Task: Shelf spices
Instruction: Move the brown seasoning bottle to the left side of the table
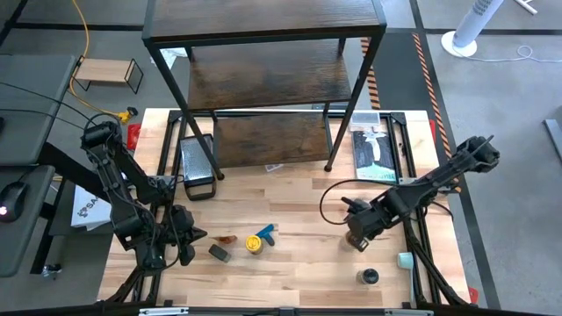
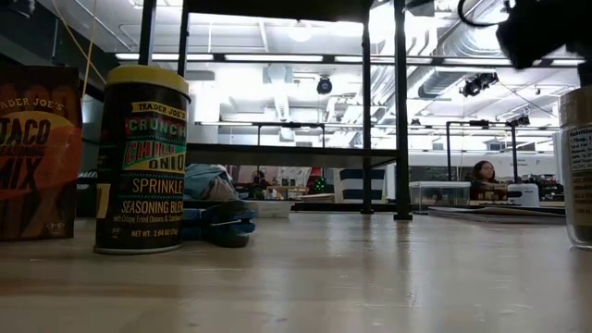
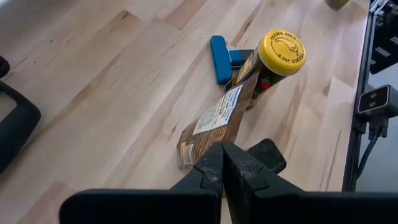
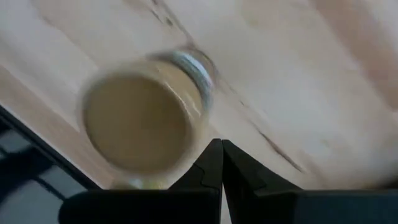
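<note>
The dark-board shelf (image 1: 263, 79) stands on its black legs at the table's far side. A yellow-lidded jar (image 1: 254, 243) (image 3: 278, 57) stands upright near the table's middle. The reddish-brown packet (image 1: 228, 238) (image 3: 214, 118) is just left of it. A dark grey box (image 1: 219, 253) lies just nearer. My left gripper (image 1: 187, 235) (image 3: 222, 155) is shut and sits just left of the packet, apart from it. The tan-lidded jar (image 1: 357, 241) (image 4: 140, 124) stands right of centre. My right gripper (image 1: 356, 218) (image 4: 222, 154) is shut and hovers over it. A black-lidded jar (image 1: 367, 277) stands near the table's near edge.
A blue T-shaped piece (image 1: 265, 233) (image 3: 221, 59) lies beside the yellow-lidded jar. A black tray (image 1: 196, 165) and a flat pad (image 1: 373, 156) flank the shelf legs. A small light-wood rack (image 1: 107, 73) sits off the table. The packet, yellow-lidded jar and blue piece are between the two grippers.
</note>
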Available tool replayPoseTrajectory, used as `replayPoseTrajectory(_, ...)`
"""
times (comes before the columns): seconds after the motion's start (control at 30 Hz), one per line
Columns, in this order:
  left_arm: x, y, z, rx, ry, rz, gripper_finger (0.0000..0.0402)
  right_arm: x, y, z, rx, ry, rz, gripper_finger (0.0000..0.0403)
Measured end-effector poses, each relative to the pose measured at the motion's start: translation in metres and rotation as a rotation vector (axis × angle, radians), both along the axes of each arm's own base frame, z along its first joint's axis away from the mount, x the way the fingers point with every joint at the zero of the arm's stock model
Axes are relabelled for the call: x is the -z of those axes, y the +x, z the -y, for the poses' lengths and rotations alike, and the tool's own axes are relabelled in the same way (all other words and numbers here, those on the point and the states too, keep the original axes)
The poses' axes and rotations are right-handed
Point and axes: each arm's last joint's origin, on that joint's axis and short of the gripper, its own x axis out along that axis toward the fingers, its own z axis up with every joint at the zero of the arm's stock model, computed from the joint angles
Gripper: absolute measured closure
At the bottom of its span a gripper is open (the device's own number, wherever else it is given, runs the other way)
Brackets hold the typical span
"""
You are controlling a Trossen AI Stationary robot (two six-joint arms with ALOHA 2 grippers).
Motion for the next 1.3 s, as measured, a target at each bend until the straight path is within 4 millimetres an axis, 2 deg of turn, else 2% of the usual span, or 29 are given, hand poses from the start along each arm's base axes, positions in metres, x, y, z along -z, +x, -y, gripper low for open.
replayPoseTrajectory(0.1, 0.0, 0.0, 0.0, -0.01, -0.011, 0.002, 0.0401, 0.012, 0.009, -0.003, 0.07, 0.054, 0.112, 0.0403)
replayPoseTrajectory(0.3, 0.0, 0.0, 0.0, -0.015, -0.023, -0.006, 0.0401, 0.019, 0.039, -0.008, 0.171, 0.144, 0.373, 0.0403)
replayPoseTrajectory(0.47, 0.0, 0.0, 0.0, -0.016, -0.022, -0.002, 0.0401, 0.015, 0.073, -0.007, 0.121, 0.22, 0.595, 0.0403)
replayPoseTrajectory(0.53, 0.0, 0.0, 0.0, -0.014, -0.025, -0.006, 0.0401, 0.009, 0.073, -0.004, 0.09, 0.181, 0.538, 0.0403)
replayPoseTrajectory(0.63, 0.0, 0.0, 0.001, -0.01, -0.033, -0.021, 0.0401, 0.001, 0.058, -0.005, 0.016, 0.078, 0.33, 0.0403)
replayPoseTrajectory(0.73, 0.001, -0.001, 0.001, -0.007, -0.039, -0.031, 0.0401, -0.007, 0.044, -0.011, -0.017, 0.021, 0.194, 0.0403)
replayPoseTrajectory(0.83, 0.001, -0.001, 0.001, -0.004, -0.042, -0.039, 0.0401, -0.001, 0.038, -0.024, 0.011, 0.051, 0.171, 0.0403)
replayPoseTrajectory(0.93, 0.001, -0.001, 0.001, -0.014, -0.053, -0.039, 0.0401, 0.018, 0.039, -0.042, 0.036, 0.073, 0.147, 0.0403)
replayPoseTrajectory(1.13, 0.001, -0.001, 0.001, -0.018, -0.068, -0.051, 0.0401, 0.055, 0.064, -0.068, 0.031, 0.137, 0.189, 0.0403)
replayPoseTrajectory(1.3, 0.002, -0.002, 0.002, -0.008, -0.08, -0.084, 0.0401, 0.063, 0.106, -0.07, 0.009, 0.119, 0.335, 0.0403)
